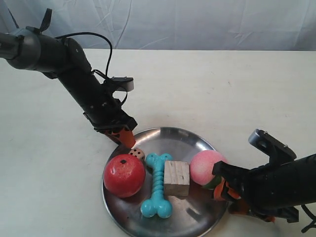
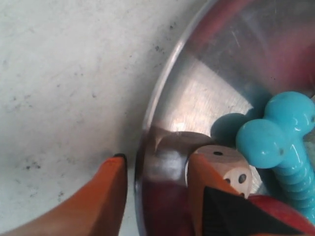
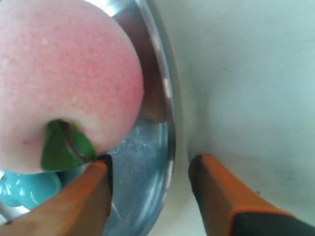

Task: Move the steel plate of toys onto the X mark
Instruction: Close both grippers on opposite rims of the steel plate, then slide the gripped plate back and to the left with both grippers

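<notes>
The steel plate [image 1: 193, 210] lies toward the table [image 1: 237, 89] edge nearest the exterior camera. The left gripper [image 2: 156, 160] has its fingers spread astride the rim beside the die [image 2: 229, 167]. The right gripper [image 3: 149, 162] straddles it by the peach [image 3: 64, 73], fingers spread and seemingly clear of the metal.

Cream counter [image 1: 222, 89], pale cloth [image 1: 197, 22] behind.
Faint dark specks mark the matte counter; the wrinkled whitish cloth hangs along its far edge.

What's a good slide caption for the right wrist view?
Right gripper, jaws open astride the rim of the steel plate, one beside the pink peach, one over the tabletop.
</notes>
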You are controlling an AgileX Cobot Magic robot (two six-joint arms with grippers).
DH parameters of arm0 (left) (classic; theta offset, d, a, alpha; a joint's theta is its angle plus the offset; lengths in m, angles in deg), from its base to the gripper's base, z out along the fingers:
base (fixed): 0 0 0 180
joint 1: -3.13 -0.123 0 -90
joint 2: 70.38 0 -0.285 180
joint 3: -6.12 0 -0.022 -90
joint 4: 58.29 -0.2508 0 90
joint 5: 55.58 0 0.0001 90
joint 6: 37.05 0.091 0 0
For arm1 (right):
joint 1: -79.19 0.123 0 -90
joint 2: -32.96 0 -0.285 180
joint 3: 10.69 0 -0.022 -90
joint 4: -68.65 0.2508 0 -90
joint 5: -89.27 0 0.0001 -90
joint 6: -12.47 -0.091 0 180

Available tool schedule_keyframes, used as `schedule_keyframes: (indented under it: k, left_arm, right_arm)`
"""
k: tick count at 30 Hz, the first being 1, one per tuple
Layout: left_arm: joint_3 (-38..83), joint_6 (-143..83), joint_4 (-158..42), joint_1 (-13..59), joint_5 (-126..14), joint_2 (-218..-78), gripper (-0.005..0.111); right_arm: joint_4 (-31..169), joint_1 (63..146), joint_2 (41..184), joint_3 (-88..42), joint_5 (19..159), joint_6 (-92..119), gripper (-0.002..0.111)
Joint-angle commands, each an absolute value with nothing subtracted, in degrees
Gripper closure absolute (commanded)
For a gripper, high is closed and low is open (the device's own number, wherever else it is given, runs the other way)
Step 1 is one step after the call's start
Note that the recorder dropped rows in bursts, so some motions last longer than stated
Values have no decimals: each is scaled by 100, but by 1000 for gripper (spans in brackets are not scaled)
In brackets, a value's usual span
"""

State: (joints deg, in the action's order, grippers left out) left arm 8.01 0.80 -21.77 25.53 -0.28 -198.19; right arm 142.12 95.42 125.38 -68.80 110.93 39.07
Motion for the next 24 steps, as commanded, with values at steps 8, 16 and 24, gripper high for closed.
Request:
schedule_keyframes:
  k: [8,16,24]
  left_arm:
    - [766,107,-2234,2847,-77,-19811,67]
    - [766,107,-2256,2847,-77,-19811,67]
    - [766,107,-2297,2847,-29,-19811,67]
  right_arm:
    - [14244,9533,12540,-6897,10946,4013,58]
    - [14351,9822,12989,-6897,10809,4100,58]
    - [14762,10390,13184,-6874,10432,4100,59]
